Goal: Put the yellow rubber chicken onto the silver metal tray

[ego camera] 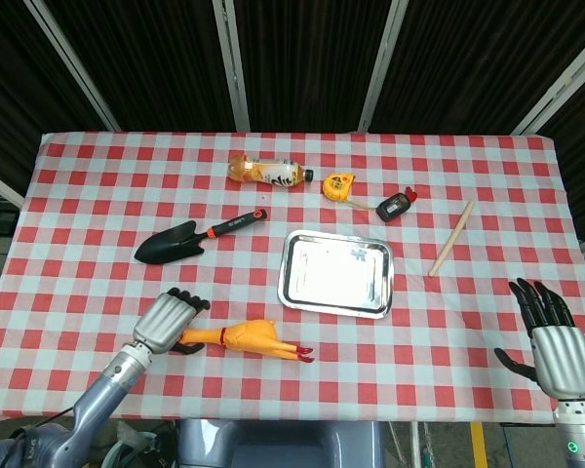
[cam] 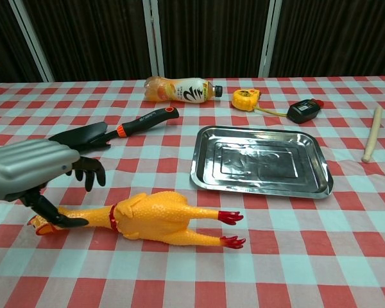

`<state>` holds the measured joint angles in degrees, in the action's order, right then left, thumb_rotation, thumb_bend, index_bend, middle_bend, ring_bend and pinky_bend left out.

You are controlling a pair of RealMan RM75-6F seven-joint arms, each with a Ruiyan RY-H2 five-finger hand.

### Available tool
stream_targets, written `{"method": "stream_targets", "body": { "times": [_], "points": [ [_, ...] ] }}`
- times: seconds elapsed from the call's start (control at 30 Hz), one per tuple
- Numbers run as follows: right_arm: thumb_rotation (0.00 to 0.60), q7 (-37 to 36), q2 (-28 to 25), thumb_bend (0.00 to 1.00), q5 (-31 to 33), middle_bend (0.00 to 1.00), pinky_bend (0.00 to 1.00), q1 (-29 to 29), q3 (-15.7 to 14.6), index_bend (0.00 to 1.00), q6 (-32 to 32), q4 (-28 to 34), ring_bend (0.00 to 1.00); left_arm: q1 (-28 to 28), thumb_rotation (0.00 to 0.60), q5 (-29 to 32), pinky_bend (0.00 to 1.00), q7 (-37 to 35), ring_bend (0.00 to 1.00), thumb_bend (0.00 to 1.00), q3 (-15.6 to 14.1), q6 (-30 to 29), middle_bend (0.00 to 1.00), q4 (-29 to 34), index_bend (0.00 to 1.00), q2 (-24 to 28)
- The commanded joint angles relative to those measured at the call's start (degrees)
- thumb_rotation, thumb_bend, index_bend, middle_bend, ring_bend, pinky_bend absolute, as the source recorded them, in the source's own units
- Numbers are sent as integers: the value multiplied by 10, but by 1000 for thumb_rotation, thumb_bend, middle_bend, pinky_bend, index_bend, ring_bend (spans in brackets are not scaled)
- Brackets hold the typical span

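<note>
The yellow rubber chicken (ego camera: 246, 338) lies on its side near the table's front edge, head to the left and red feet to the right; the chest view shows its body (cam: 151, 215) in the foreground. The silver metal tray (ego camera: 336, 275) sits flat and holds nothing, to the chicken's right and further back (cam: 260, 160). My left hand (ego camera: 166, 320) is down at the chicken's neck with fingers partly closed around it; in the chest view this left hand (cam: 38, 170) hides part of the head and holds nothing. My right hand (ego camera: 551, 341) is open at the table's front right corner.
A black trowel (ego camera: 190, 237) with a red-banded handle lies behind the chicken. Along the back are an orange drink bottle (ego camera: 268, 173), a yellow tape measure (ego camera: 338, 185) and a small black device (ego camera: 395, 206). A wooden stick (ego camera: 450, 239) lies right of the tray.
</note>
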<state>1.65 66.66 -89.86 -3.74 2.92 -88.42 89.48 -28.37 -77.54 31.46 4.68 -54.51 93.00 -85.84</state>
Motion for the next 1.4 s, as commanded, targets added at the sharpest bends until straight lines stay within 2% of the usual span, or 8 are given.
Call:
{"method": "stream_targets", "body": {
  "times": [0.03,0.3,0.7,0.9,0.97,1.07,1.17,1.4],
  "points": [
    [600,-2,0,190,-1,84,112,1,-1,0,-1,-2,38,-15,600,14,325,10,318,186,3,8,379,-12,317,-24],
    [600,-15,0,190,1,84,112,6,-4,0,-3,-9,38,-31,600,35,348,32,318,232,-8,13,379,-26,348,-53],
    [600,-22,6,190,5,84,112,9,-2,0,-4,-17,38,-38,600,34,375,33,346,351,-27,-2,417,-24,382,-61],
    [600,-29,6,191,7,84,112,8,-1,0,-1,-17,38,-36,600,13,425,17,410,421,-37,-19,487,-25,468,-63],
    [600,-31,5,190,8,84,112,7,0,0,1,-15,38,-37,600,8,482,12,465,493,-39,-18,546,-26,535,-64],
    [600,-29,3,191,8,84,112,5,1,0,4,-13,38,-36,600,-24,594,-22,542,588,-40,-39,636,-33,653,-71],
    [600,-36,-2,190,4,84,112,2,0,0,7,-9,38,-36,600,-76,664,-66,590,649,-44,-70,685,-54,711,-76],
    [600,-87,-39,190,-27,84,112,-9,-9,0,16,13,38,-66,600,-166,700,-169,608,699,-35,-106,702,-68,731,-37]
  ]
}}
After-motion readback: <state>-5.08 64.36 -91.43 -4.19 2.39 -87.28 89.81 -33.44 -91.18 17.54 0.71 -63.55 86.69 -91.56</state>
